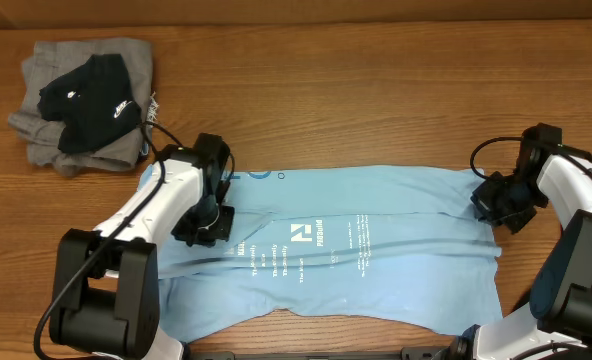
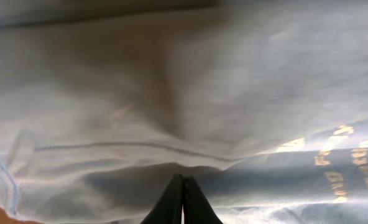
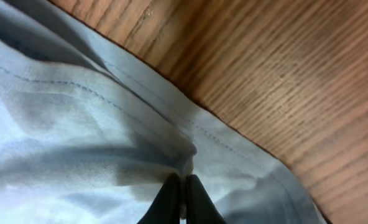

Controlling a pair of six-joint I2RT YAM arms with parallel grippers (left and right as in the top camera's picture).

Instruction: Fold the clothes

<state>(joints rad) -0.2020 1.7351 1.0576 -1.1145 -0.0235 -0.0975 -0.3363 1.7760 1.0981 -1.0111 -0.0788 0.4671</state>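
A light blue T-shirt [image 1: 356, 250] with white print lies spread across the near half of the wooden table. My left gripper [image 1: 204, 226] is at the shirt's left part, with its jaws [image 2: 183, 186] pressed together just above the blue cloth [image 2: 171, 112]. My right gripper [image 1: 500, 205] is at the shirt's right edge. Its jaws [image 3: 184, 186] are shut on a pinch of the hemmed edge [image 3: 140, 124], with bunched cloth showing between the fingertips.
A stack of folded clothes, a grey garment [image 1: 46, 120] with a black one [image 1: 91, 100] on top, sits at the far left corner. Bare wooden table [image 1: 396, 90] lies beyond the shirt and also shows in the right wrist view [image 3: 283, 74].
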